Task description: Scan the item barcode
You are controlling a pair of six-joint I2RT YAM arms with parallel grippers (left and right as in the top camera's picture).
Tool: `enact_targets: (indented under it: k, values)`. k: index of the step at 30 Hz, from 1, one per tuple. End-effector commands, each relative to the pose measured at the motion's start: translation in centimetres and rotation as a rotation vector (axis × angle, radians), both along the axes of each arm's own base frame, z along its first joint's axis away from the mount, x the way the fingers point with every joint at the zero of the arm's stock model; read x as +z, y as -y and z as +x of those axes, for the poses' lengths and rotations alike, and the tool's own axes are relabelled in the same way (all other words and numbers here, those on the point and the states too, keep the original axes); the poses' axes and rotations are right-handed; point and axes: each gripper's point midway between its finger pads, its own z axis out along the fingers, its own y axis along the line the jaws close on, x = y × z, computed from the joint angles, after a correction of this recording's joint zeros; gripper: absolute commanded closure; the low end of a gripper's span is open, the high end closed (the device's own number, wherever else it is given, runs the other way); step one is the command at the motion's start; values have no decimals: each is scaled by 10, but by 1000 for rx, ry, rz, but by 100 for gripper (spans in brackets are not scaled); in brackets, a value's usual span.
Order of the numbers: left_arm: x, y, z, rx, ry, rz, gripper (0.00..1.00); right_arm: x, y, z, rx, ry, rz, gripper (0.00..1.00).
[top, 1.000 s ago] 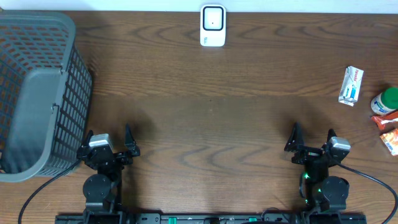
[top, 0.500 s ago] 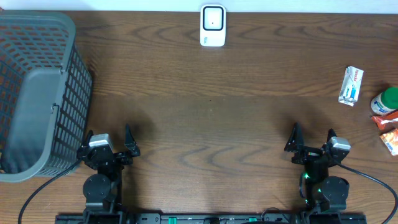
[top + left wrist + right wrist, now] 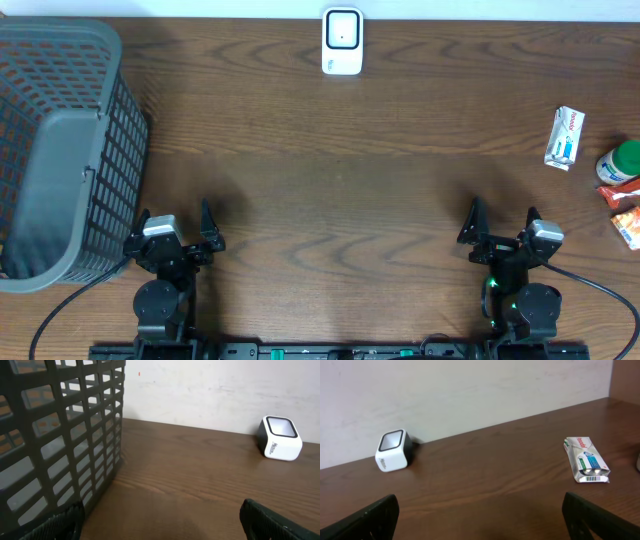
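You are looking at the white scanner (image 3: 342, 41), which is standing at the far edge of the wooden table (image 3: 340, 190) with its dark window facing upward; take it as your marker for everything else. Your left gripper (image 3: 175, 217) is sitting on the near side and to the left of the scanner, well apart from it, its 2 fingers standing wide apart with nothing between them; your right gripper (image 3: 502, 215) is sitting on the near side and to the right of the scanner, likewise spread wide and holding nothing. The item to scan, a small white carton (image 3: 564, 138) with red lettering and a blue-green panel, is lying flat on the table far to the right of the scanner and a little nearer to you, well apart from both grippers; in the right wrist view its barcode (image 3: 592, 479) is showing on the end turned toward that camera. Further right of the scanner than the carton, a green-capped bottle (image 3: 620, 161) is sitting at the picture's edge; 2 orange packets (image 3: 621, 195) are lying just beside it on the near side. Far to the left of the scanner a grey mesh basket (image 3: 60, 150) is standing, close beside the left arm; what is lying inside it I cannot tell.
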Motion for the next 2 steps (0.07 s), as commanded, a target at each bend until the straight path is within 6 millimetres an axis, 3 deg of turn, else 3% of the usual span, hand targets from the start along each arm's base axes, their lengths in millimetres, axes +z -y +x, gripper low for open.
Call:
enact_targets:
  k: [1, 2]
  values:
    - [-18, -3, 0, 19, -37, -10, 1, 0, 3, 0, -9, 0, -13, 1]
    - [-18, -3, 0, 19, -37, -10, 1, 0, 3, 0, -9, 0, -13, 1]
